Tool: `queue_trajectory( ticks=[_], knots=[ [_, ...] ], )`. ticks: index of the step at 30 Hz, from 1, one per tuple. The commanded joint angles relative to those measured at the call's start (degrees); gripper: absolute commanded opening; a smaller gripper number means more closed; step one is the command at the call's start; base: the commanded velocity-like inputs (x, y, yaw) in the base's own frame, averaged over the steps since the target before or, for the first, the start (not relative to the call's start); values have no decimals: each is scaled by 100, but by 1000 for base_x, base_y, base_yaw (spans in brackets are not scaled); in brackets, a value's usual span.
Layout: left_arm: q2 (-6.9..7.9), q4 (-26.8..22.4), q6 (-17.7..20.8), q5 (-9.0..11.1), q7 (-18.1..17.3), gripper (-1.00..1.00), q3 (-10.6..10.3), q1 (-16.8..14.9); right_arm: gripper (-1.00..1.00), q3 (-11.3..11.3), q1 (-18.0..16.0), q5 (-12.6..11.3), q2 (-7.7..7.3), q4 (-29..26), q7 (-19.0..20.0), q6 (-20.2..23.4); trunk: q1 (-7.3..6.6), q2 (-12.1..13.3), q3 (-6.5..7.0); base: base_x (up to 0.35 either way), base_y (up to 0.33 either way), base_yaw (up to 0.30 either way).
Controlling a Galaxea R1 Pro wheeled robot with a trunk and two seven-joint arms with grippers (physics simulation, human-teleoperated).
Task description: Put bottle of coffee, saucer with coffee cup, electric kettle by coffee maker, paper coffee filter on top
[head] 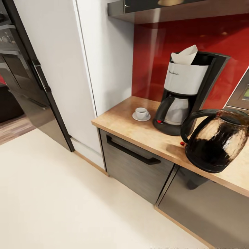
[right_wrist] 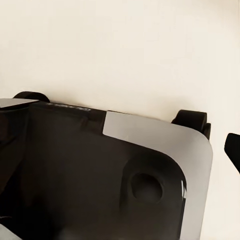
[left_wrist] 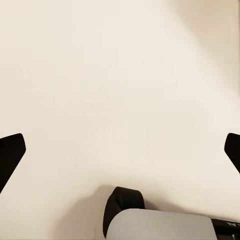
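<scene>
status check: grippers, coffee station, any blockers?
Left gripper open, empty, over floor. Right: cannot tell. Paper coffee filter on coffee maker; coffee cup on saucer; electric kettle alongside. Bottle of coffee not on countertop.

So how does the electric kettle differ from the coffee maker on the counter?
The electric kettle is a rounded, brownish glass jug; the coffee maker is a tall black machine with a silver-white filter basket. The kettle stands at the countertop's front edge, the coffee maker further back with a paper coffee filter on top. Both have black handles and red switches.
</scene>
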Motion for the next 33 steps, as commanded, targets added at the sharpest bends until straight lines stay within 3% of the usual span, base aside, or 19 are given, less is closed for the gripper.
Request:
queue_trajectory(
  ticks=[1, 8, 21, 33],
  knots=[
    [0, 7, 3, 30, -38, 100, 15, -3, 100, 49, -4, -27, -1, 2, 8, -35, 0, -2, -4, 0, 0, -191],
    [0, 7, 3, 30, -38, 100, 15, -3, 100, 49, -4, -30, 0, 2, 8, -35, 0, -2, -4, 59, 69, -212],
    [1, 7, 3, 30, -38, 100, 17, -3, 100, 49, -2, -24, 0, 2, 8, -35, 0, -2, -4, 186, 216, -65],
    [1, 7, 3, 30, -38, 100, 24, -3, 100, 49, -3, -26, 0, 2, 8, -35, 0, -2, -2, 52, 57, -245]
  ],
)
